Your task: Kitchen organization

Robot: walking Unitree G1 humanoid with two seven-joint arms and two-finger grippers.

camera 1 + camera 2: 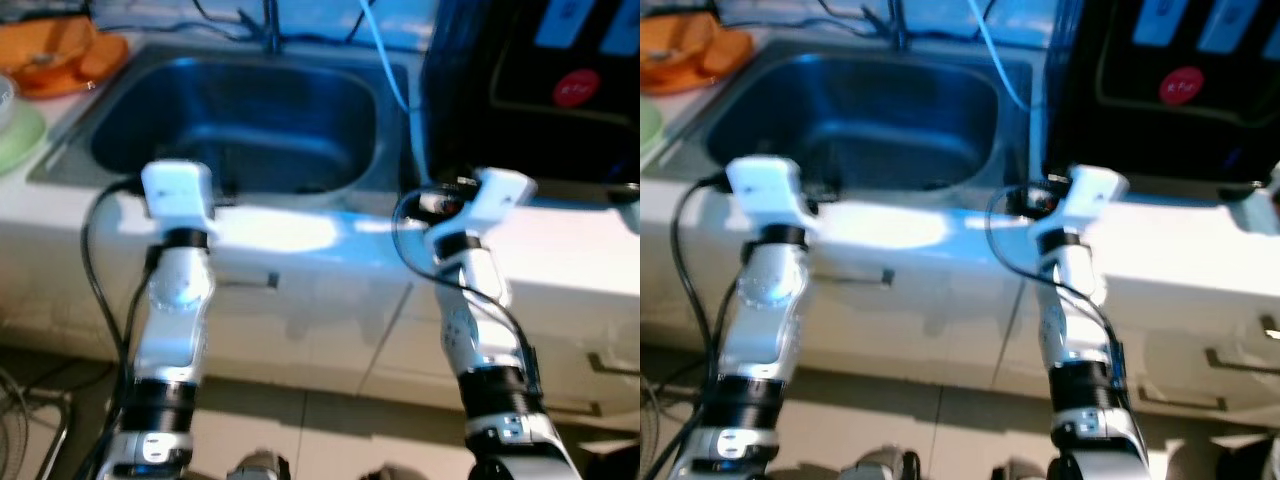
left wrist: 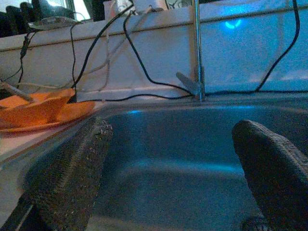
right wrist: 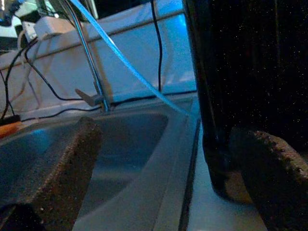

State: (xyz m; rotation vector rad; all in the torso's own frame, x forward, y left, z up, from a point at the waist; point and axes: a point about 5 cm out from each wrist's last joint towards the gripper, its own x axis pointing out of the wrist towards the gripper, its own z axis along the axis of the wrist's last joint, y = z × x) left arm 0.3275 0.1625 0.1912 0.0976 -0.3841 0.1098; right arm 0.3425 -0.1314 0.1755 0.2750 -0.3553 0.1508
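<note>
Both silver arms reach up from the bottom of the head view toward the front edge of the desk (image 1: 560, 270). Left tool (image 2: 178, 173) sits at the near rim of the sink (image 1: 250, 110), fingers (image 2: 72, 178) spread wide apart with nothing between them, pointing into the steel basin. Right tool (image 3: 173, 178) is at the desk edge just right of the sink, released too, its fingers (image 3: 53, 168) well apart, one on the sink side and the other in front of a tall black appliance (image 1: 530, 90).

Moving outward: the sink basin looks bare from here, faucet (image 2: 197, 48) standing at its far rim with a small lever at the base. A pale blue hose (image 3: 125, 62) runs down across the corner between sink and black appliance, which stands on the desk just right of the sink's rim and has a red round sticker (image 1: 575, 88). Black cables (image 2: 139, 62) trail along the back wall. Off to the left of the sink there's an orange dish (image 1: 60, 55) and a light green plate (image 1: 20, 135) near it. White cabinet fronts (image 1: 300, 310) run below the desk.
</note>
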